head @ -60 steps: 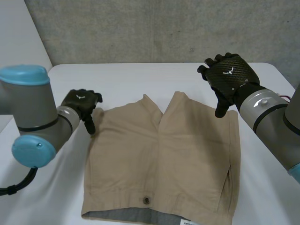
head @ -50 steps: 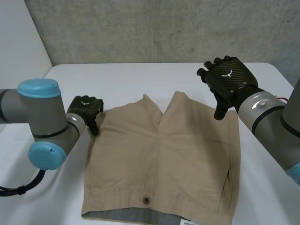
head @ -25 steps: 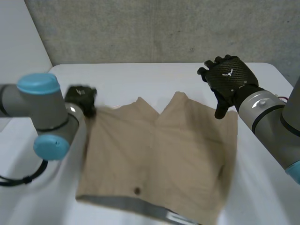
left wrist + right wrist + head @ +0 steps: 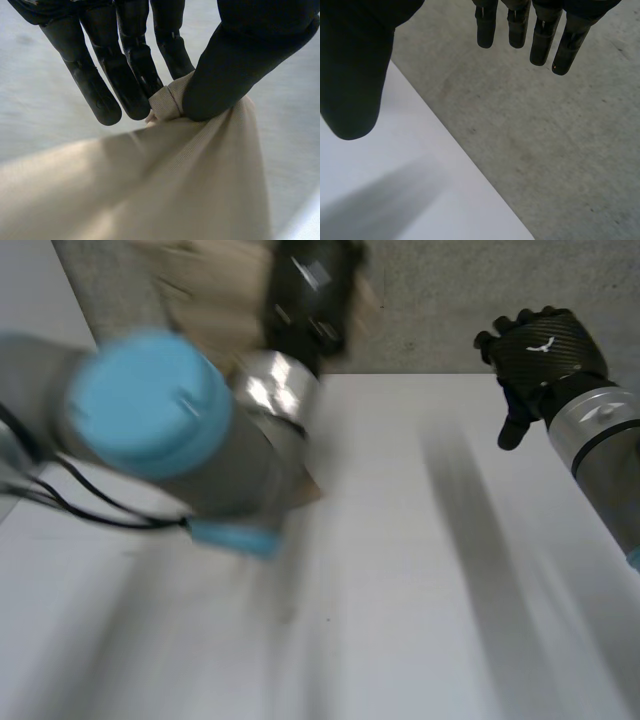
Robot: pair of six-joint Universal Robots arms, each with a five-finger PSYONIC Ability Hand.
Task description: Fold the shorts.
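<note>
1. Left robot hand is hovering high over the back middle of the worktop, blurred in the head view. The left arm, with its grey joint and light-blue cap, is sitting close to the camera.
2. In the left wrist view, its fingers and thumb are clamping a hemmed corner of the tan shorts. The rest of the cloth is spreading away from the grip in a taut sheet.
3. In the head view, the shorts are showing as a tan blur just beside that robot hand, in front of the grey wall. A tan tip is peeking out below the arm; I cannot tell whether it is touching the worktop.
4. Right robot hand is hovering over the far right of the worktop, well apart from the shorts.
5. In the right wrist view, its fingers are hanging straight, with the thumb set wide apart. The robot hand is holding nothing.
</note>
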